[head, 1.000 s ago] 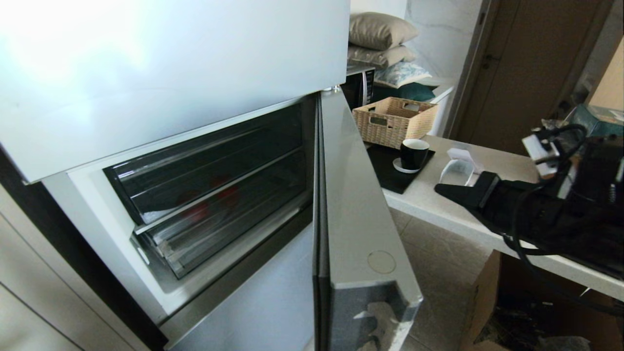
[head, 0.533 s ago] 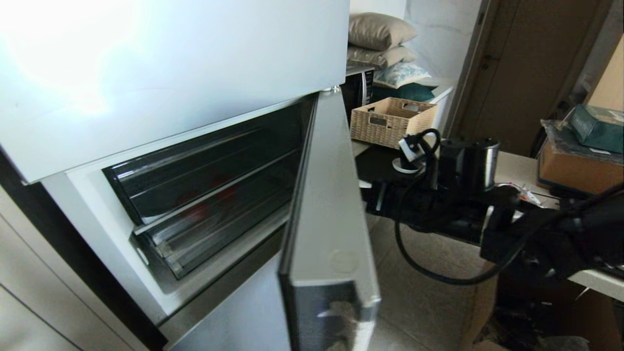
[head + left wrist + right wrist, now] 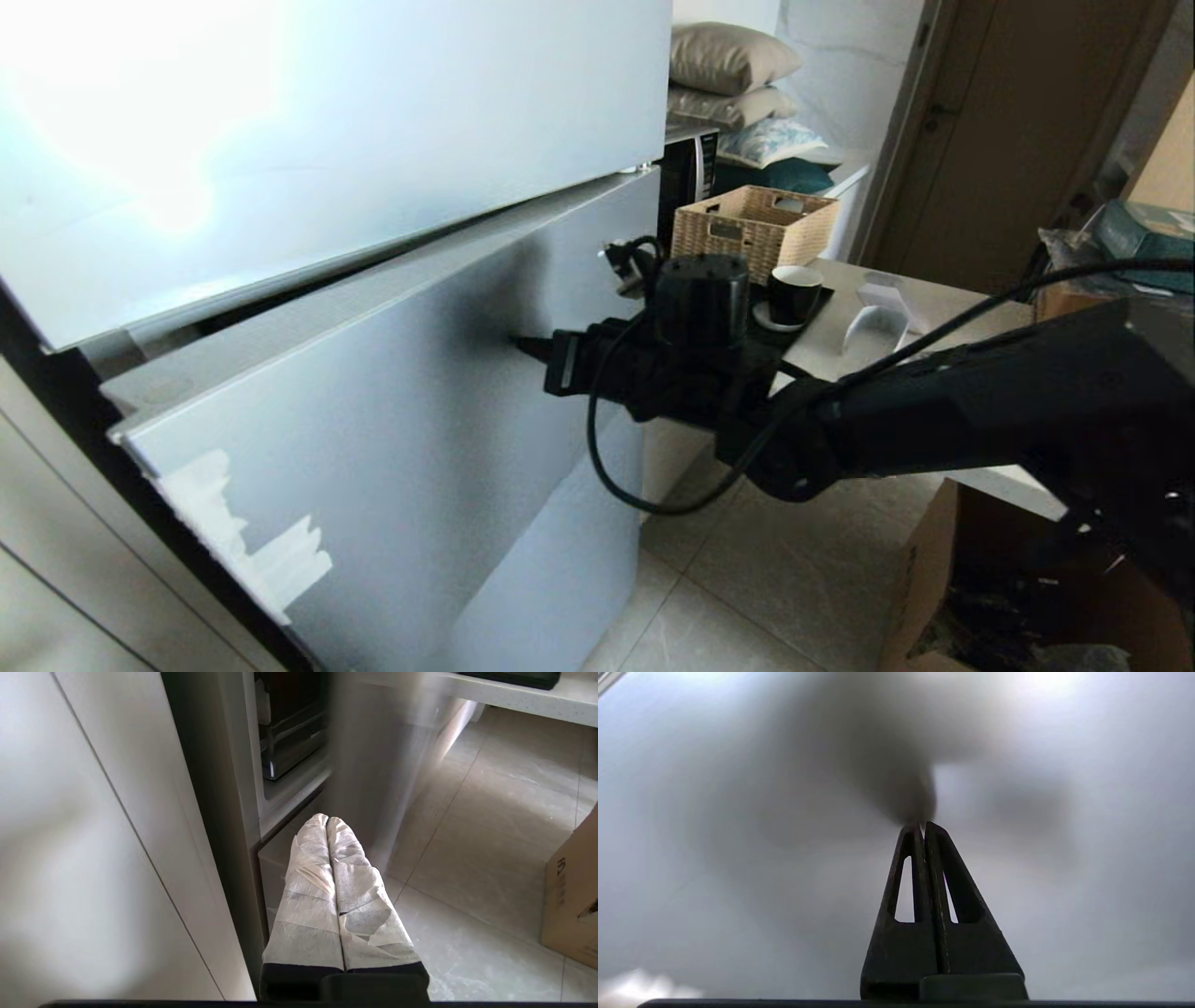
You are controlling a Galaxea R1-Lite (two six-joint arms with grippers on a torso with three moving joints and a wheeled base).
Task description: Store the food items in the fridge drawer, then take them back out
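The grey lower fridge door (image 3: 392,392) stands almost closed, with a narrow dark gap under the white upper door (image 3: 327,121). My right gripper (image 3: 519,343) is shut and its tip rests against the door's face; in the right wrist view the shut gripper (image 3: 923,825) points at that plain grey surface. The food items are hidden behind the door. In the left wrist view, clear plastic fronts of the fridge drawer (image 3: 292,749) show through the gap beside the blurred door edge. My left gripper (image 3: 327,817), wrapped in white tape, hangs shut low beside the fridge.
A white counter (image 3: 840,341) to the right carries a wicker basket (image 3: 754,229) and a black cup (image 3: 794,289). A cardboard box (image 3: 980,579) sits on the tiled floor under it. Pale cabinet panels (image 3: 93,835) flank the fridge on the left.
The lower door has swung from wide open to almost closed, with my right arm sweeping left against it. The drawers and the red shapes inside are now covered in the head view.
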